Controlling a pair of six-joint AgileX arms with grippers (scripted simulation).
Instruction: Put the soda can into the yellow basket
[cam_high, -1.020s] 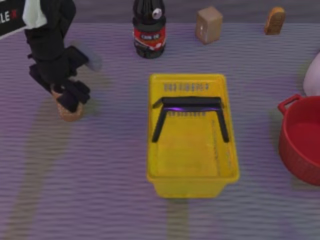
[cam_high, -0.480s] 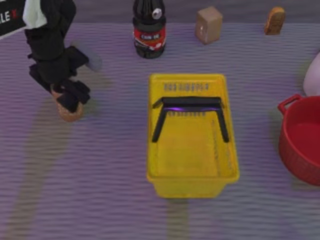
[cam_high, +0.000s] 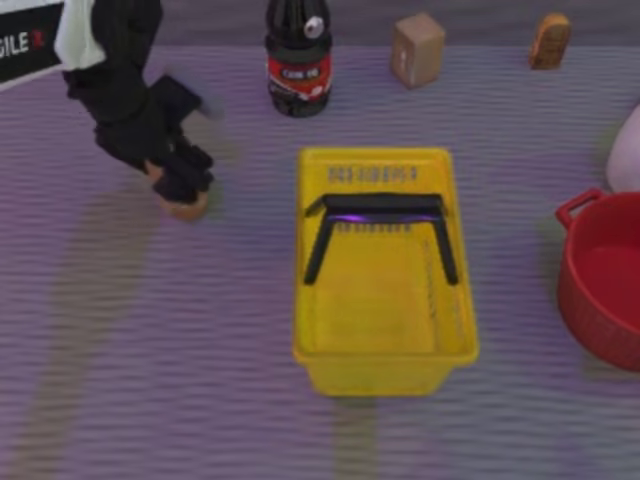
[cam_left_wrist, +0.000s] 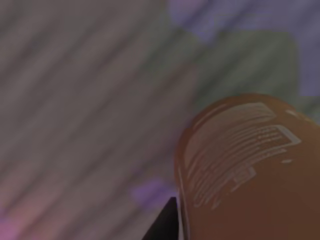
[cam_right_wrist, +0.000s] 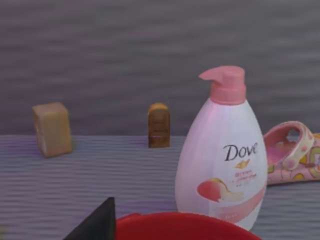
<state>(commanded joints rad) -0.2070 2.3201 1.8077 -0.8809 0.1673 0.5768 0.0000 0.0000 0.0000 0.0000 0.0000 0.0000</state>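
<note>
One end effector (cam_high: 180, 180), the left, grips the soda can (cam_high: 187, 207) left of the yellow basket (cam_high: 385, 372).

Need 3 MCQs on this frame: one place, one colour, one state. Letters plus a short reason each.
1. Where is the soda can?
A. Inside the yellow basket
B. At the left pincer, left of the yellow basket
C. In the red pot

2. What colour is the basket's folding handle?
A. Black
B. White
C. Red

3. What state is the yellow basket in?
A. Tipped on its side
B. Upright, nothing inside but its handle
C. Upright with the can inside

Answers:
1 B: the top view shows the can under the left pincer, apart from the basket's left wall.
2 A: a dark bar lies across the yellow interior.
3 B: the rim faces up and the floor is bare.
</note>
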